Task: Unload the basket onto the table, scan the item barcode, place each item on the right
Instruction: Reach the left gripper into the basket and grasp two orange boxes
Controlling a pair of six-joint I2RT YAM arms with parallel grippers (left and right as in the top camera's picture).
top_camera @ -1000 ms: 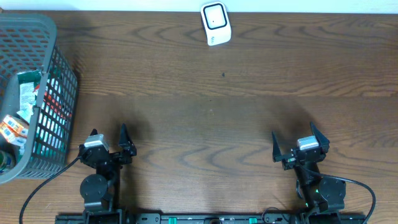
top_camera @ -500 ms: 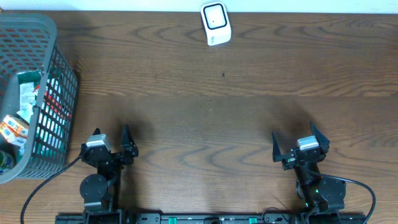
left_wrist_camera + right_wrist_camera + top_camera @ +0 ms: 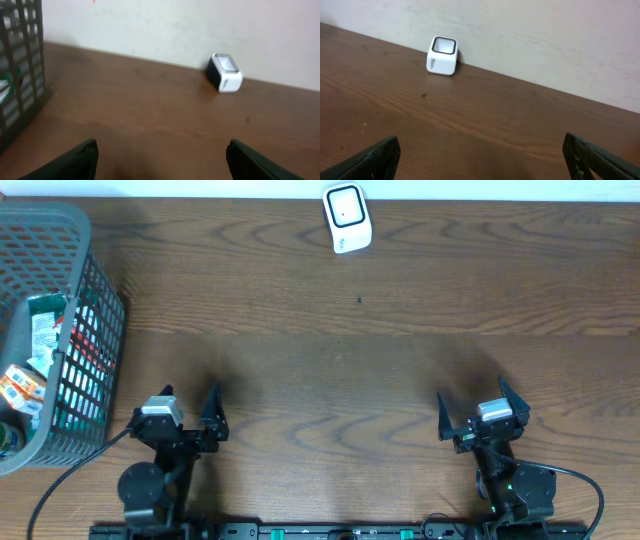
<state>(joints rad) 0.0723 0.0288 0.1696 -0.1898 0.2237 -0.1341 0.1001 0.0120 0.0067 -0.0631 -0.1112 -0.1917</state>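
Near the front edge, left end effector (image 3: 189, 408) and right end effector (image 3: 472, 408) gape released, empty; left should clear the basket (image 3: 105, 300) rim, then pinch one item (image 3: 44, 335).

The left arm (image 3: 145, 485) is folded low, its base behind the left gripper (image 3: 188, 402) and a little to that gripper's left. The gripper points forward, its two fingers (image 3: 75, 161) spread wide with nothing between them. The right arm (image 3: 518, 488) is folded the same way, its base behind the right gripper (image 3: 472, 406) and slightly to its right. Its fingers (image 3: 372, 159) stand fully apart, holding nothing. The grippers sit side by side, well apart.
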